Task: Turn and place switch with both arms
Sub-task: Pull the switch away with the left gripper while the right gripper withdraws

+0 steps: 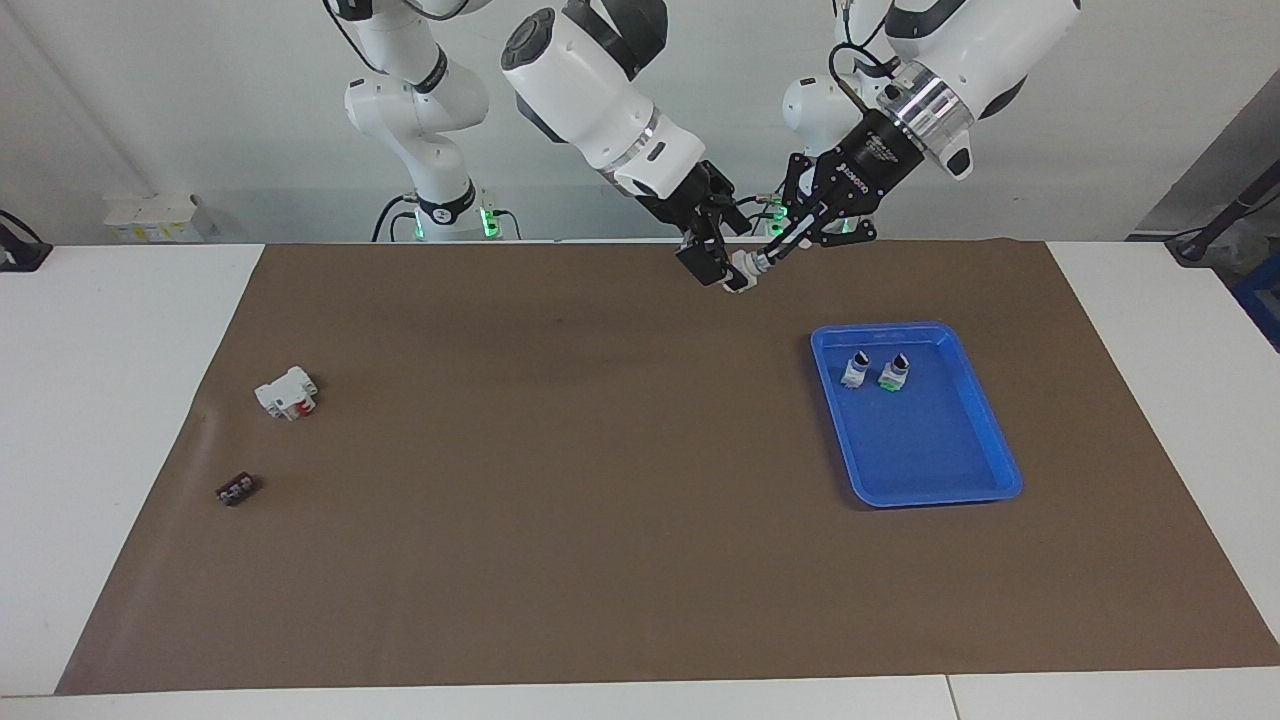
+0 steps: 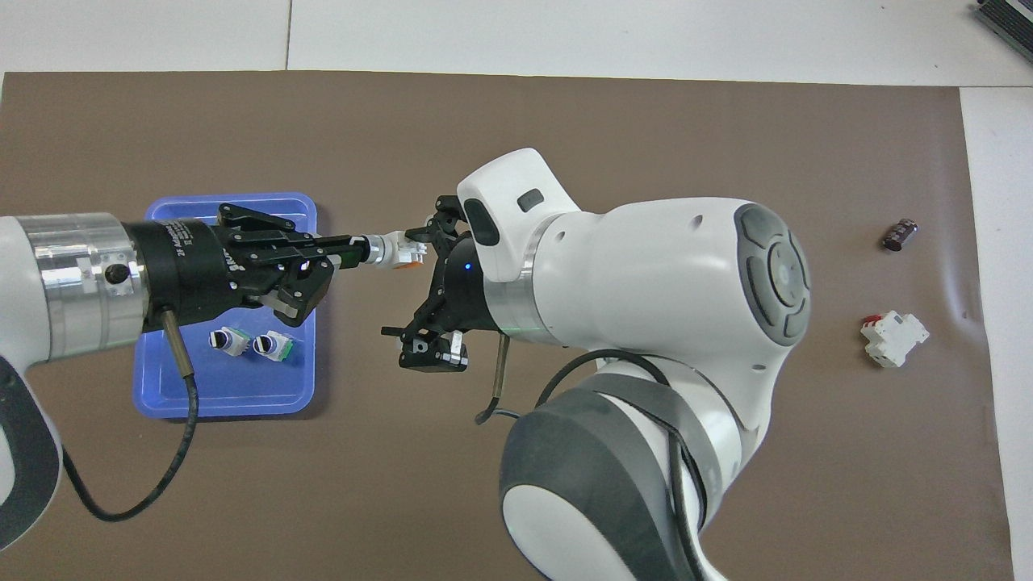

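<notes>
The selector switch (image 1: 745,268) is up in the air between the two hands, over the brown mat (image 1: 560,500) well in from the robots' edge of the surface (image 1: 120,400) and beside the blue tray (image 1: 985,480). The left hand (image 1: 778,250) has its fingers pinched on the knob end. The right hand (image 1: 715,268) meets the switch's base end, but its fingers are wide open, so it is not gripping the switch. Lettering on the left hand's black body is too small to read. Two more switches (image 2: 242,342) stand in the tray. A white block with a red part (image 1: 287,392) and a small black strip (image 1: 236,489) lie well apart, toward the right arm's end.
</notes>
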Robot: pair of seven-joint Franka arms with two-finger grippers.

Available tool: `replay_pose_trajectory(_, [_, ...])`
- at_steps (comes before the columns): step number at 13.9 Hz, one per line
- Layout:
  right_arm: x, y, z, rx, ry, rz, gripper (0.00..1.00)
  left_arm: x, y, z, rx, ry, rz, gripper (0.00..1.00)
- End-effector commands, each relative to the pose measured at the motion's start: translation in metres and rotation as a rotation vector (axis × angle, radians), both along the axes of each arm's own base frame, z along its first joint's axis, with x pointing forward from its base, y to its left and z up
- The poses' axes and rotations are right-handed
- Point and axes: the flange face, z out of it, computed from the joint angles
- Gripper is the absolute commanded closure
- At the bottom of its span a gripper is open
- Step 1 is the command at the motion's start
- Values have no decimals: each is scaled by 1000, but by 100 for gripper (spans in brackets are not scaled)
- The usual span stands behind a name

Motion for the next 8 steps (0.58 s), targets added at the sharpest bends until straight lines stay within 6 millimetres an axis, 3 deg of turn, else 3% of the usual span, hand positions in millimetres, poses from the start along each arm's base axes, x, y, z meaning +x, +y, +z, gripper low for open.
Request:
replay_pose_trajectory(1, [-5, -23, 15, -20, 4, -41, 0, -16, 13, -16, 58, -76, -12, 100])
replay_pose_trajectory(4, [-4, -53, 25, -59, 52, -44, 0, -13, 34, -50, 100, -81, 8, 100])
replay_pose_trajectory(8, [19, -114, 15, -138, 83, -117, 0, 13, 71, -101, 224, -128, -77, 100])
